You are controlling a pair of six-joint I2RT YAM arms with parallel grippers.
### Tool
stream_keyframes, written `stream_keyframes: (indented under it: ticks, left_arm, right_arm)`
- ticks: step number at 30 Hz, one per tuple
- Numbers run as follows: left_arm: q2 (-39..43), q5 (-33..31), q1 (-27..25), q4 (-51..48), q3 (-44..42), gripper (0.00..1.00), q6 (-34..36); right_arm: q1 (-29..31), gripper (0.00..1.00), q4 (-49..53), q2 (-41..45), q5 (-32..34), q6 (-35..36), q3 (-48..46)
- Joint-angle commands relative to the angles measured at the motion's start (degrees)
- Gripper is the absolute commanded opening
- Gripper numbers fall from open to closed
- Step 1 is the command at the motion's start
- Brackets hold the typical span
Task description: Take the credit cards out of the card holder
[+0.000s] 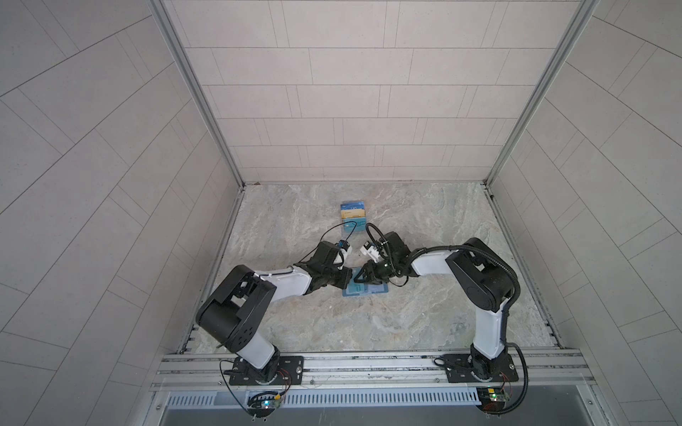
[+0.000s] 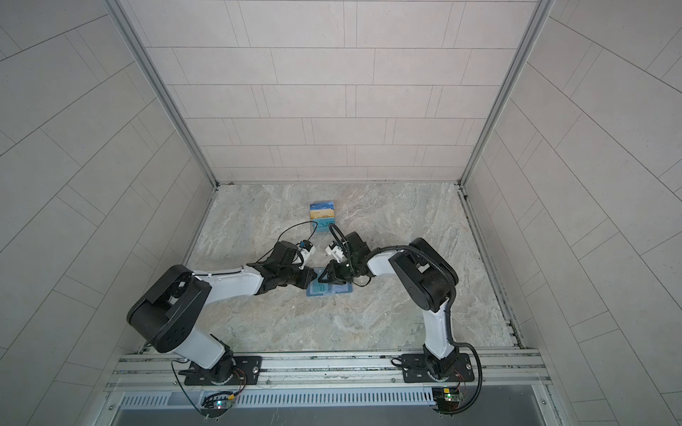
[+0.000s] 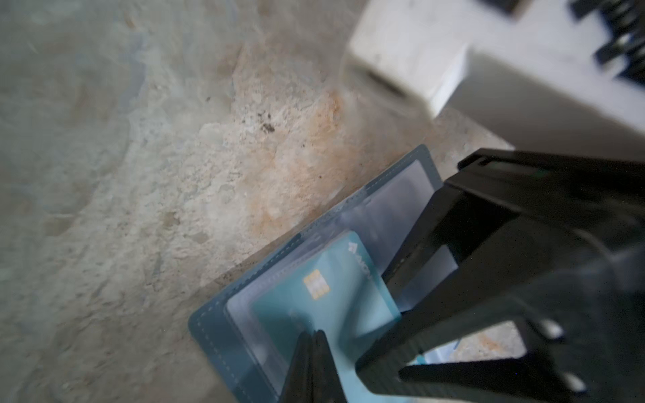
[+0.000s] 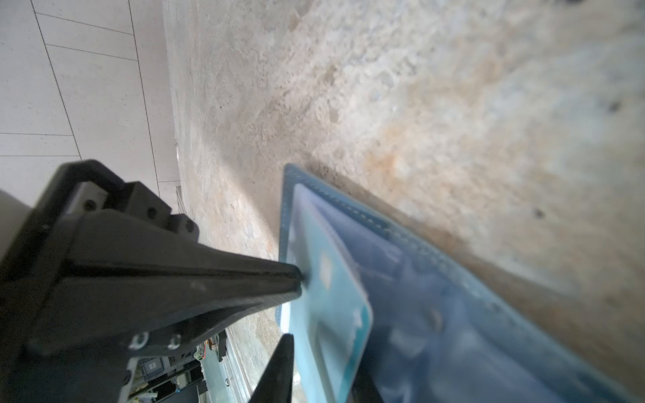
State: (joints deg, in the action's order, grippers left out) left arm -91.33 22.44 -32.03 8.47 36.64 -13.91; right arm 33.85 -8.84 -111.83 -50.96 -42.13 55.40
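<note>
Centrally, just below the middle of both top views, the card holder (image 1: 372, 292) (image 2: 334, 291) is seen lying open and flat on the marbled table (image 1: 406, 324), much of its upper part hidden under the two grippers. Little more is given there. The left gripper (image 1: 349, 277) and the right gripper (image 1: 363, 274) are shown only as dark wedges meeting tip to tip over the holder, and their jaws cannot be read. A clear stand (image 1: 352, 217) of gold and blue cards is seen only in these views, higher in the frame and well apart from the holder.

The detail is supplied by the wrist views. In the left wrist view the card holder (image 3: 216, 335) is shown with stitched border and clear sleeves, and a teal credit card (image 3: 342, 279) with a gold chip is seen drawn partly out of a sleeve. The left gripper (image 3: 312, 345) is closed, tips together and empty, and is pressed onto the holder at the card's edge. Whether sleeve or card is touched cannot be told. In the right wrist view the card (image 4: 331, 314) is seen tilted up off the holder (image 4: 453, 244), its end between the open fingers of the right gripper (image 4: 324, 363).

The left arm (image 1: 288, 284) and right arm (image 1: 430, 263) are mounted on the rail (image 1: 369, 363) at the bottom of the frame. The elbows are raised and turned outward, and the forearms are angled inward and down to the centre.
</note>
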Motion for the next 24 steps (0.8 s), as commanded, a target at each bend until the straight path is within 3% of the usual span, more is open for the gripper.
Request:
stream_keyframes:
  ticks: [1,15,24]
  left_arm:
    - [-1.66,-1.47,-0.49,-2.72,-1.53,0.0,1.78]
    - [-3.54,-1.43,-0.49,2.66,-5.7,0.0,-0.94]
    - [-3.59,-1.42,-0.49,3.18,-6.15,0.0,-1.29]
  right_arm:
    - [0.22,0.25,2.17,-0.12,3.67,0.91,-0.59]
    - [-1.57,0.24,-2.95,3.98,0.8,-1.93,-1.22]
    - [-2.56,0.23,-12.41,5.47,-1.28,-7.82,-3.93]
